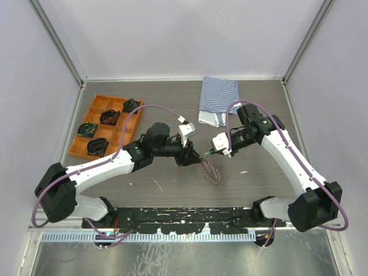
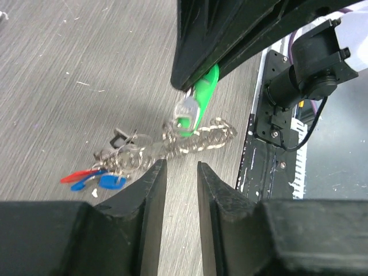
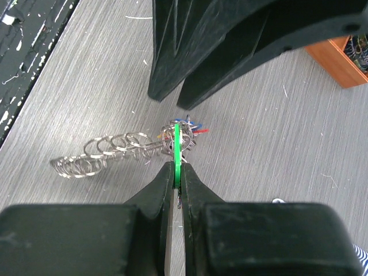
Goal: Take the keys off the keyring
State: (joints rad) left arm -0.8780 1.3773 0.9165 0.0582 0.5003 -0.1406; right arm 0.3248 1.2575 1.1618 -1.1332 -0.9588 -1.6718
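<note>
My right gripper [image 3: 177, 167] is shut on a green-headed key [image 3: 177, 146], seen edge-on, and holds it well above the table. The keyring [image 3: 172, 138] hangs from that key. Its braided metal chain [image 3: 98, 152] hangs in the air above the grey table. Red [image 2: 77, 175] and blue [image 2: 112, 181] keys hang by the ring in the left wrist view, where the green key [image 2: 201, 100] hangs under the right gripper's black fingers [image 2: 190, 75]. My left gripper [image 2: 179, 165] is open just short of the chain [image 2: 198, 141], with nothing between its fingers. From above, both grippers [image 1: 188, 156] [image 1: 213, 153] meet over the chain [image 1: 210, 171].
An orange tray [image 1: 92, 109] with dark bundles stands at the back left. A striped blue-white cloth [image 1: 218, 100] lies at the back, right of centre. A black mounting strip [image 1: 184, 218] runs along the near edge. Walls close in both sides.
</note>
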